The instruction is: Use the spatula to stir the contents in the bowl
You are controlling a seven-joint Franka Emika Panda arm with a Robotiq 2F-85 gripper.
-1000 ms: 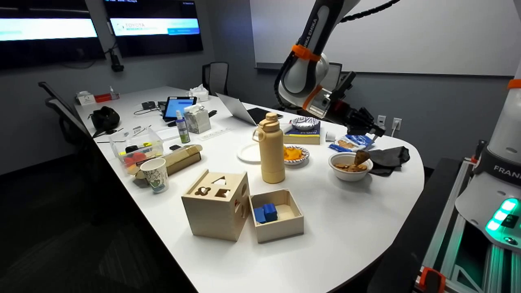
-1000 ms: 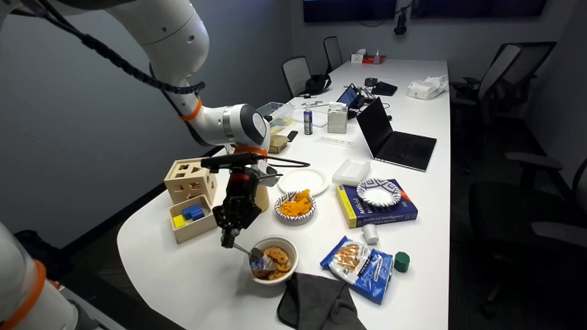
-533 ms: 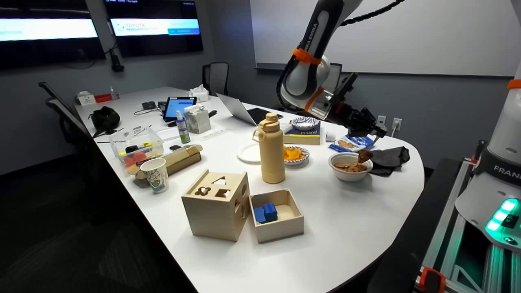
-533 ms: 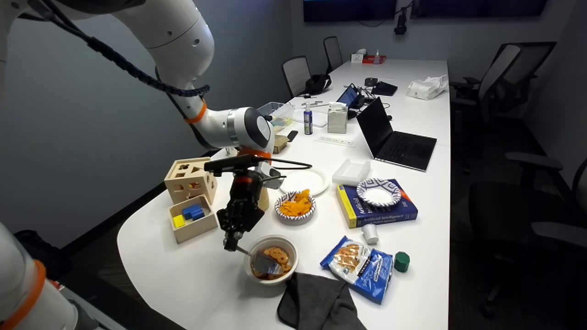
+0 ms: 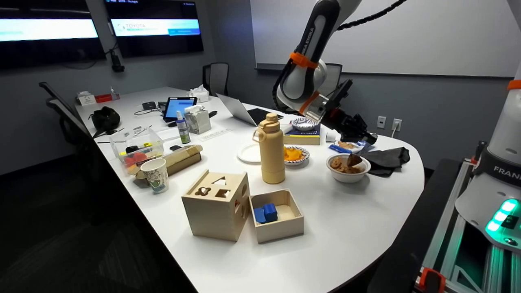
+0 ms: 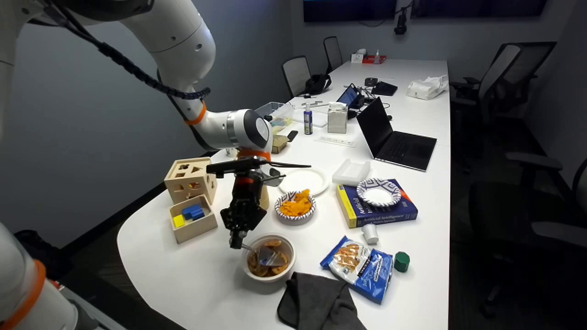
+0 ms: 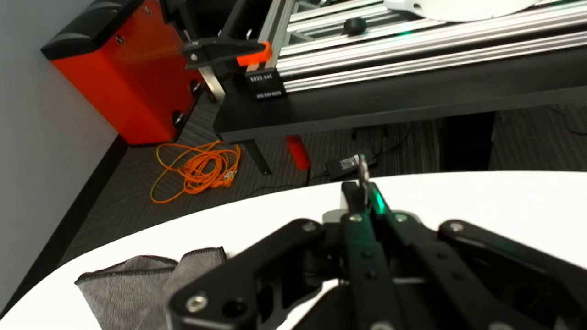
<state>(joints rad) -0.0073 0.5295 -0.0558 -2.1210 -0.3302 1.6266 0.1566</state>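
Observation:
The white bowl point(image 5: 348, 178) stands on the table and shows in both exterior views point(image 6: 292, 250). Orange-brown round snack pieces point(image 5: 337, 163) lie in it, also seen from above point(image 6: 278, 269). My gripper point(image 5: 371, 139) is beside and above the bowl's rim, pointing down at a slant. It is shut on the thin metal handle of the spatula point(image 6: 248, 247), whose end sticks up between the fingertips in the wrist view point(image 7: 363, 176). The spatula's dark, shiny blade point(image 5: 354, 160) is tilted down inside the bowl among the pieces. The bowl is out of the wrist view.
A dark grey cloth point(image 6: 316, 300) lies against the bowl's side. A blue snack bag point(image 6: 360, 268) and a patterned bowl of orange chips point(image 6: 296, 206) are nearby. A tan bottle point(image 5: 272, 150) and an open wooden box point(image 5: 281, 232) stand on the same table.
My gripper has moved a little sideways and lower, with the spatula. The blade sits deeper in the bowl and the pieces have shifted. The bowl has slid slightly.

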